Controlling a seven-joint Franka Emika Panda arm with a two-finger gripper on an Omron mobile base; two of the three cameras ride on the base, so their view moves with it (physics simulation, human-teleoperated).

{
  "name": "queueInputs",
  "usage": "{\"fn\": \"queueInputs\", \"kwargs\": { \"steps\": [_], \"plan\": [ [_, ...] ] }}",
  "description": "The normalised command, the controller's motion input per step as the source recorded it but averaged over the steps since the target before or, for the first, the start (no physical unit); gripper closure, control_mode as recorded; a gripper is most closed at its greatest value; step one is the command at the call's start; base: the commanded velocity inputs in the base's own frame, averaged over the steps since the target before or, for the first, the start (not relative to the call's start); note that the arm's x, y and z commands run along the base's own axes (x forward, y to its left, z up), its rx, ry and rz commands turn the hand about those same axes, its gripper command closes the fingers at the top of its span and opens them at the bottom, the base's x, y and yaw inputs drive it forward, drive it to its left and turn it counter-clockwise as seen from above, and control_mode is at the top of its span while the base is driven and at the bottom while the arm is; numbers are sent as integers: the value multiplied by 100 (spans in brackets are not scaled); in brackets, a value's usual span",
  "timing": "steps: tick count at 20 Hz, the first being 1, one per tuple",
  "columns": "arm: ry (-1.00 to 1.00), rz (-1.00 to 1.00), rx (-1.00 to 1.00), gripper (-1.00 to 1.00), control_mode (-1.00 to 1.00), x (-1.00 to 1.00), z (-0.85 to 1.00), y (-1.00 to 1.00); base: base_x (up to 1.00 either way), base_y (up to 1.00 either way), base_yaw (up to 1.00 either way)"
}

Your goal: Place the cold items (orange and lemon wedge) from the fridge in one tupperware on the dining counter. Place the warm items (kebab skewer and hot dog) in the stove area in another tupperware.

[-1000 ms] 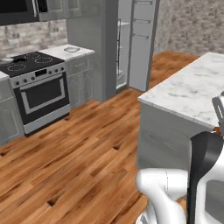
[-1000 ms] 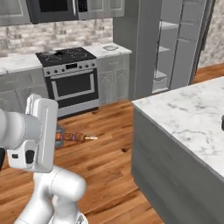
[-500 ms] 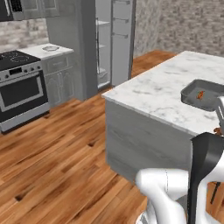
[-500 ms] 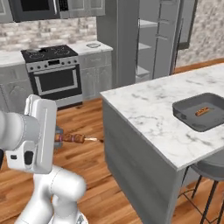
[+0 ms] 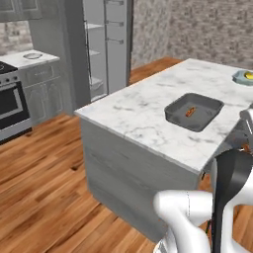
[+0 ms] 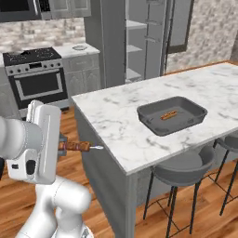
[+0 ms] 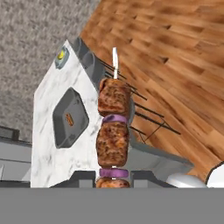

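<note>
The tall grey fridge stands open at the back, with pale shelves inside, and the steel stove area is beside it, with a round grey plate on the marble top between them. In front is the long dining counter with its white marble top and dark stools tucked under the edge. On the counter sits another tupperware, a flat dark grey tray, and the little hot dog lies in the middle of it. Far down the counter is a pale teal container with something small and yellow inside; I cannot tell what it is. The gripper is clamped on the kebab skewer, which has brown meat chunks and purple onion. The skewer is up in the air beside the counter, away from the tray, and its pale tip sticks out past the meat.
</note>
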Motion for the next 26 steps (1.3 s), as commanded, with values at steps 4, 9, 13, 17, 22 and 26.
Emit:
{"fn": "queueInputs", "kwargs": {
  "steps": [4, 9, 13, 17, 22, 26],
  "plan": [
    [0, 0, 0, 100, 100, 0, 0, 0, 0, -100, 1],
    [0, 0, 0, 100, 100, 0, 0, 0, 0, -100, 5],
    [0, 0, 0, 100, 100, 0, 0, 0, 8, -100, 13],
    [0, 0, 0, 100, 100, 0, 0, 0, 16, -95, 31],
    [0, 0, 0, 100, 100, 0, 0, 0, 21, -77, 41],
    [0, 0, 0, 100, 100, 0, 0, 0, 34, -51, 54]
  ]
}}
